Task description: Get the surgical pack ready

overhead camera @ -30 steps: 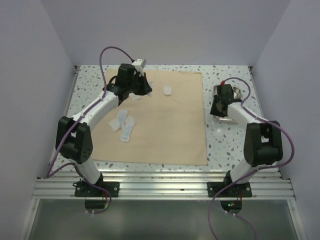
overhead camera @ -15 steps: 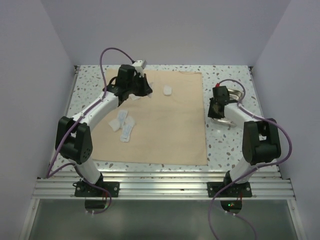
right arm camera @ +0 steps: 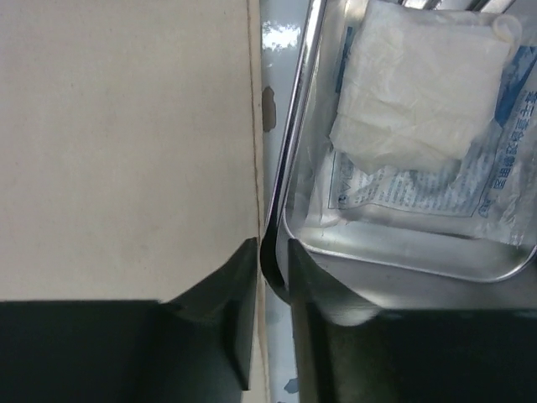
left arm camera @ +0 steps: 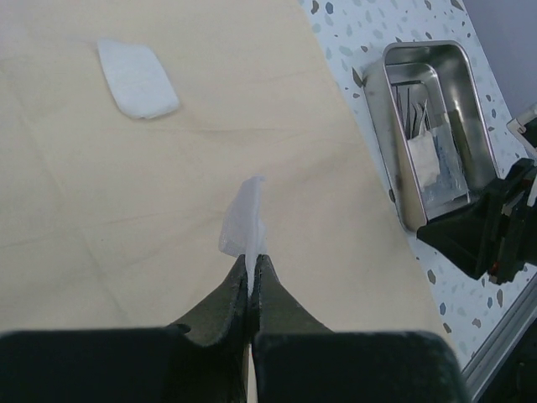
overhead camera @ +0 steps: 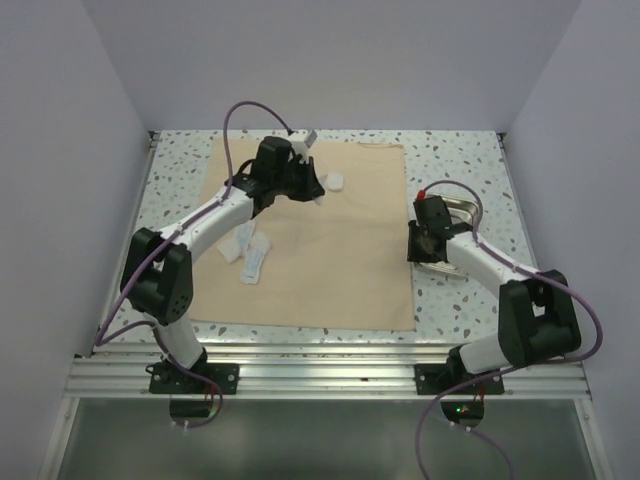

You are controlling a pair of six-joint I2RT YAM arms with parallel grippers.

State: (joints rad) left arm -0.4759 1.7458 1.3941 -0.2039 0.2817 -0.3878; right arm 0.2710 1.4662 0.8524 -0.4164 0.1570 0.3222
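Above the cloth (left arm camera: 168,193), left gripper (left arm camera: 252,264) pinches a gauze packet (left arm camera: 242,225); right gripper (right arm camera: 273,248) clamps the tray (right arm camera: 403,252) rim, hiding its corner.

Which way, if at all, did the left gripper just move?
Yes. The left gripper, shut on a held gauze packet, has shifted right across the beige cloth, closer to the loose gauze packet, which stayed put.

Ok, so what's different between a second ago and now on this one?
The left pincer, shut on a gauze piece, swung right across the beige cloth, carrying the piece toward the lone gauze packet. The right pincer shifted nearer and left, and dragged the steel tray along by its rim. The lone packet and the cluster of packets stayed put.
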